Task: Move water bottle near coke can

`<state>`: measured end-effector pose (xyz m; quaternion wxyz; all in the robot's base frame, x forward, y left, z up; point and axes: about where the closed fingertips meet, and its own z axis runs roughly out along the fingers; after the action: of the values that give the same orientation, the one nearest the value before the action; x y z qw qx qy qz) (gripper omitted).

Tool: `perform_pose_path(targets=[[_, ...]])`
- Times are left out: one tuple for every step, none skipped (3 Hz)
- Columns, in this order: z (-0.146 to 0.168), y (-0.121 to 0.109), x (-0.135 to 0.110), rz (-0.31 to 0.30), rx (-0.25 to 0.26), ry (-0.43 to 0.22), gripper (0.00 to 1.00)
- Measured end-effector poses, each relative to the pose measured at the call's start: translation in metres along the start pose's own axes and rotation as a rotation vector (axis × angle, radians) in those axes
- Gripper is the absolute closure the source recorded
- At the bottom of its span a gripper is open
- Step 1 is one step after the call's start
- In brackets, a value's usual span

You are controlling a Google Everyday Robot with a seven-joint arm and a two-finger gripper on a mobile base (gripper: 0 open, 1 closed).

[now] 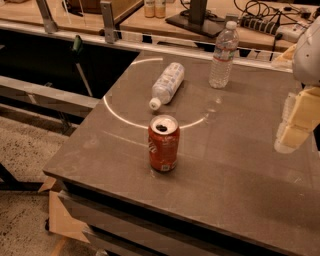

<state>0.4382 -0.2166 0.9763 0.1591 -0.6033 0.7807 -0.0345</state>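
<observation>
The water bottle (pixel 223 55) stands upright near the far edge of the grey table (pixel 100 150). It is clear and ribbed, with a white cap and a narrow label band. The coke can (pixel 163 143) stands upright near the middle front of the table, red with an open silver top. My gripper (pixel 295 125) hangs at the right edge of the view, above the table's right side. It is well to the right of both the bottle and the can and holds nothing that I can see.
A second bottle (pixel 167 84), mostly wrapped in a white-blue label, lies on its side behind the can, left of the water bottle. A wooden bench with cables (pixel 260 15) runs behind the table. The floor drops away at the left.
</observation>
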Motion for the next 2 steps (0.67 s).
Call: perform_pose_path(targets=[[0.0,0.0,0.0,0.0,0.0,0.0,0.0],[-0.0014,-0.0031,-0.0019,0.009,0.011,-0.026,0.0]])
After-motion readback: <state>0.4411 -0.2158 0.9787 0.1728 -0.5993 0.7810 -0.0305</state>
